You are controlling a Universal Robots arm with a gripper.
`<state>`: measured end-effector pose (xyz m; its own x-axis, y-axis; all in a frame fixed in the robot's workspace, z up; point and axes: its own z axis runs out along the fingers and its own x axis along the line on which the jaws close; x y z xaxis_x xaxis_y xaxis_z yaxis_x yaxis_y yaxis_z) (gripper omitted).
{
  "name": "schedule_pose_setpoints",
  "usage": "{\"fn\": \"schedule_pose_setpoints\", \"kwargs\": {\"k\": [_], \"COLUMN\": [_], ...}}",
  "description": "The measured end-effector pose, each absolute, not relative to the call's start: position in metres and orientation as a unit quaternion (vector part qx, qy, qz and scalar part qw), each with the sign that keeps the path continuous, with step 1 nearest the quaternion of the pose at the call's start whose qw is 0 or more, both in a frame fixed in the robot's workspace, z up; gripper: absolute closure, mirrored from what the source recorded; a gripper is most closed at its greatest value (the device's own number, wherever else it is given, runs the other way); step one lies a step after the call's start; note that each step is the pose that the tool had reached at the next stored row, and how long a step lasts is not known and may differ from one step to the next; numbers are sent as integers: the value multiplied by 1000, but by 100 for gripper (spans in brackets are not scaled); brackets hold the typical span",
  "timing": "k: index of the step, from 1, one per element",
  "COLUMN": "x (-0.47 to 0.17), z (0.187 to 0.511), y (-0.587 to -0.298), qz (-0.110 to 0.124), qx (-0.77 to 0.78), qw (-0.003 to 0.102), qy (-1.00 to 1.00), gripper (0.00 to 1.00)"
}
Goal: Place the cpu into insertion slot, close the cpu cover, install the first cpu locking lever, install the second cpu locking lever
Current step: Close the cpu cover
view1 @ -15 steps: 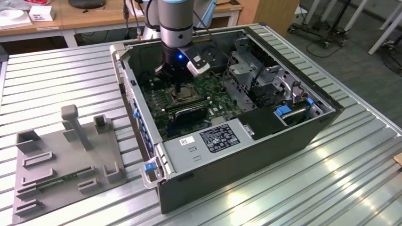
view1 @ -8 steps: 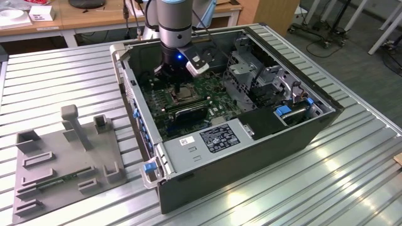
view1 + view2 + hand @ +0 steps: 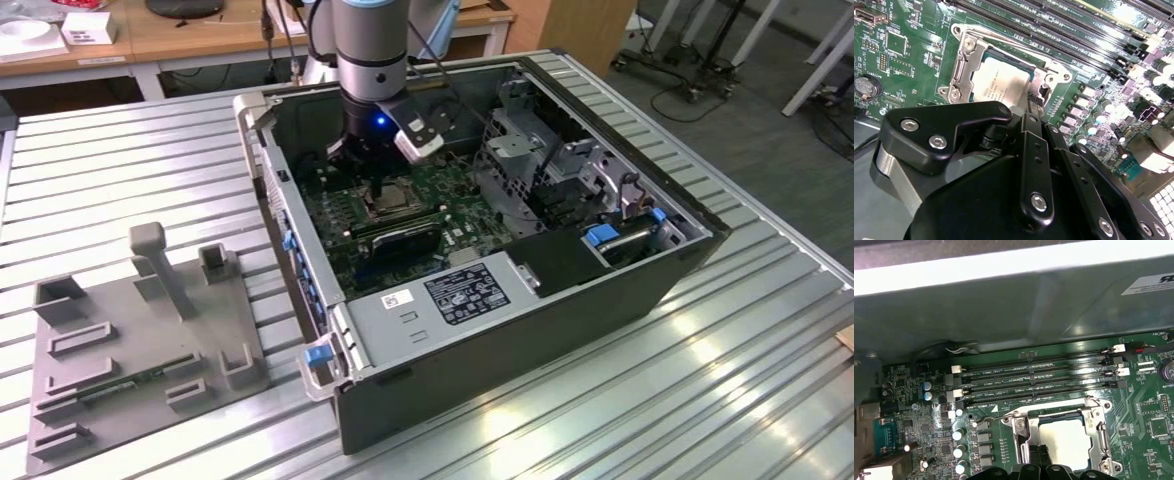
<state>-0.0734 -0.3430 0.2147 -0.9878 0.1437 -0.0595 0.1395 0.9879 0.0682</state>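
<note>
Here, cpu (image 3: 1001,82) partly behind pincer (image 3: 1035,103), tips seemingly together.

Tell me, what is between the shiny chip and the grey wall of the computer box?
In the first wrist view, long black slots lie side by side on the green board between the chip and the wall.

Open computer case (image 3: 561,320) on a slatted table (image 3: 694,400). In the exterior view's upper middle, the hand (image 3: 378,178) is down inside, over the motherboard (image 3: 451,188). Case walls ring it; a metal drive cage (image 3: 518,150) stands close on the exterior view's right. The case's upward side is open.
</note>
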Motion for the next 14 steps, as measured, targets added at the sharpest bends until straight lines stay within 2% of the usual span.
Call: {"fn": "schedule_pose_setpoints", "kwargs": {"k": [14], "x": [-74], "z": [213], "y": [-343], "qz": [33], "qx": [44], "qw": [31], "qy": [998], "gripper": [89]}}
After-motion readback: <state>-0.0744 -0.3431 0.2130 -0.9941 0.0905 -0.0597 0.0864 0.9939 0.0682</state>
